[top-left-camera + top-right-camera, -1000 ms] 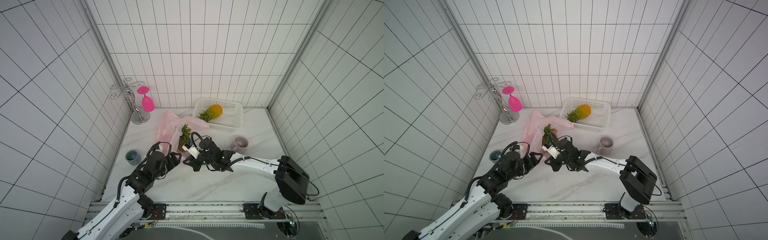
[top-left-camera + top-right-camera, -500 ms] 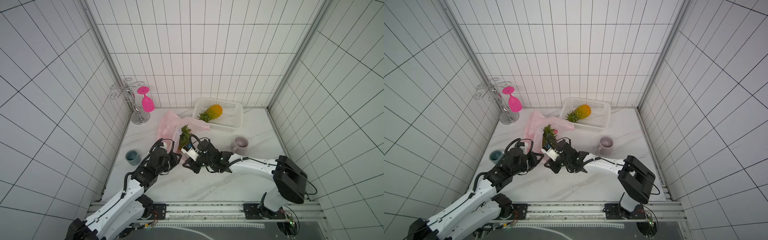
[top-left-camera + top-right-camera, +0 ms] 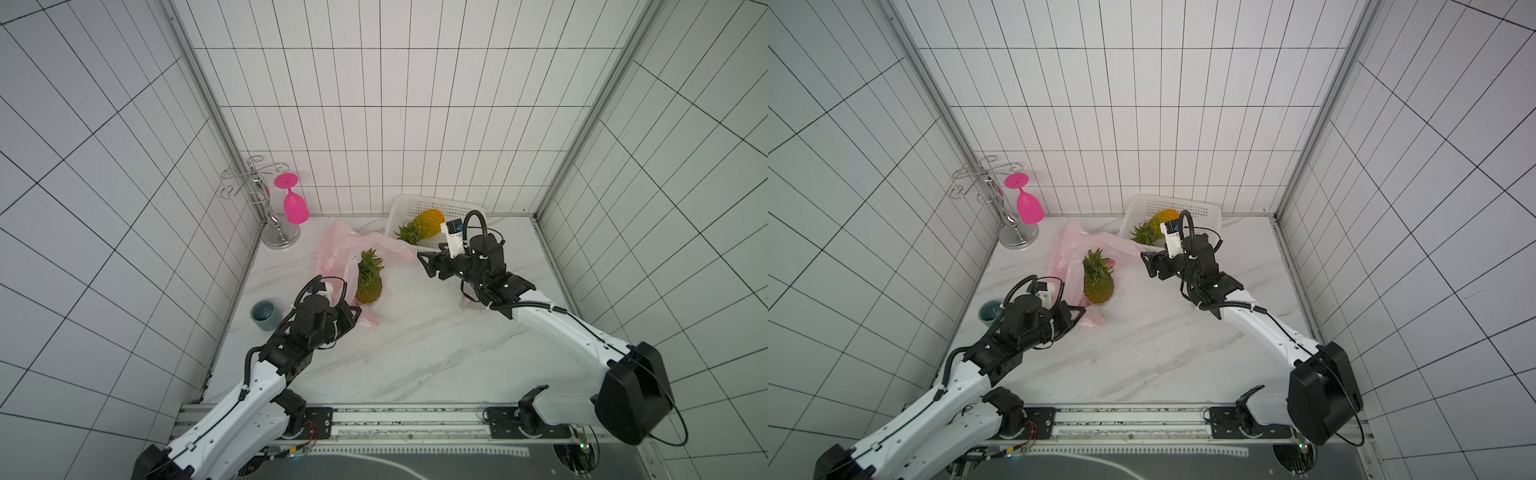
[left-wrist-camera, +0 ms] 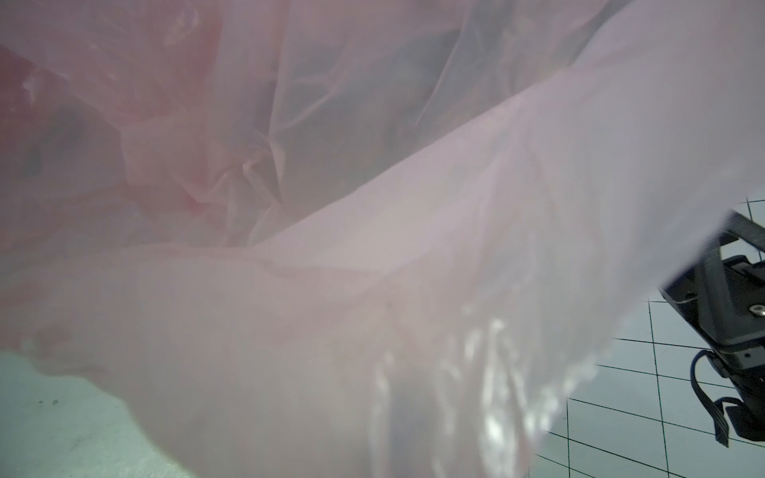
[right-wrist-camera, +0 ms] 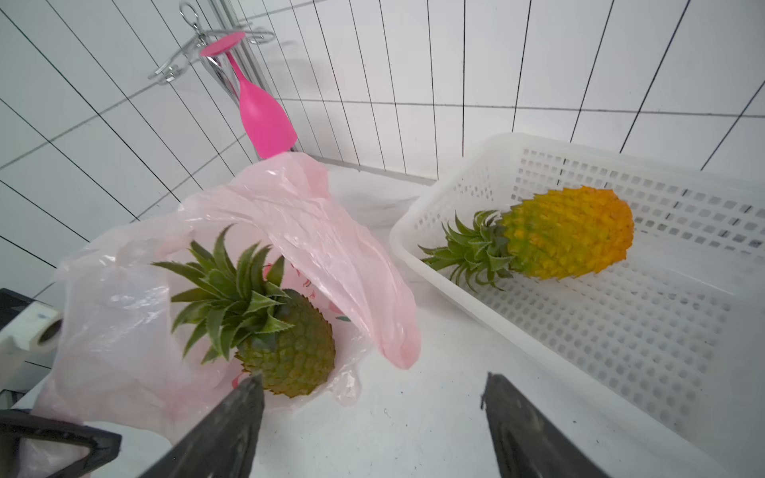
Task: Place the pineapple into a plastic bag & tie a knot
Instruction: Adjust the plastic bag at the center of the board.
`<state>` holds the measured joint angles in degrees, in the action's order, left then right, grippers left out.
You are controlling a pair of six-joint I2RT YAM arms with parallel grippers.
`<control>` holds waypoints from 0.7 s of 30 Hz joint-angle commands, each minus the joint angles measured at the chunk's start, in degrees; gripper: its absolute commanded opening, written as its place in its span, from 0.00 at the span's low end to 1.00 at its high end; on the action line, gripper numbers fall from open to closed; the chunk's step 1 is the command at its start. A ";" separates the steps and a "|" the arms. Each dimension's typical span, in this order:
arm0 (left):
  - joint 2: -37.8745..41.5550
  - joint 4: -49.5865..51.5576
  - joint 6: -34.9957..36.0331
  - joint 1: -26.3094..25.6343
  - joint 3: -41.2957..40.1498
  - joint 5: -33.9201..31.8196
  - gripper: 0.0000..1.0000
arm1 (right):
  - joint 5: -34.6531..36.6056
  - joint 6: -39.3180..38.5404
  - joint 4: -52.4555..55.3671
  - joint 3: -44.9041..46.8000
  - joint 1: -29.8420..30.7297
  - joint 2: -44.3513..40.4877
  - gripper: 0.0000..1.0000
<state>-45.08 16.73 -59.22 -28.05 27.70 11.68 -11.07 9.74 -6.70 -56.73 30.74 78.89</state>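
**A:** What does your plastic bag (image 5: pixel 314 231) look like right now?

**B:** It's thin, crinkled, pale pink film that you can half see through, with a bit of red print on the inside wall. It sits on the surface (image 3: pixel 415 353) near the back left, its mouth gaping open. One loose handle strip droops toward the basket (image 5: pixel 621 351). Nothing is tied.

**A:** And the pineapple (image 5: pixel 289 351)?

**B:** It stands inside the open bag with its green crown up, leaning a little.

**A:** Where are your hands?

**B:** Your left hand (image 3: pixel 352 314) is pinched shut on the bag's near edge, and pink film fills its wrist view. Your right hand (image 5: pixel 372 378) is spread wide and holds nothing. It hangs between the bag and the basket.

**A:** Give me the count.

**B:** There are two pineapples: the one in the bag, and a yellower fruit (image 5: pixel 571 231) lying on its side in the basket. You also have one bag, one white basket, one pink glass (image 3: pixel 296 208) hanging upside down from one metal rack (image 3: pixel 282 239), and one grey-blue cup (image 3: pixel 266 316).
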 commanded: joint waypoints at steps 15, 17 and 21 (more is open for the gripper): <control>-1.84 -1.61 0.92 0.45 1.37 2.78 0.00 | -1.22 -6.64 -2.61 -8.57 0.15 15.94 0.87; -1.81 -1.59 0.87 0.46 1.22 2.82 0.00 | -0.51 -7.08 -2.79 -10.33 0.16 17.43 0.87; -1.94 -1.54 0.83 0.46 1.38 3.08 0.00 | -0.67 -7.89 -3.60 -13.23 0.09 19.59 0.85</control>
<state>-47.07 16.51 -58.46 -27.90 27.73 14.35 -12.29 3.97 -7.75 -62.11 30.79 97.76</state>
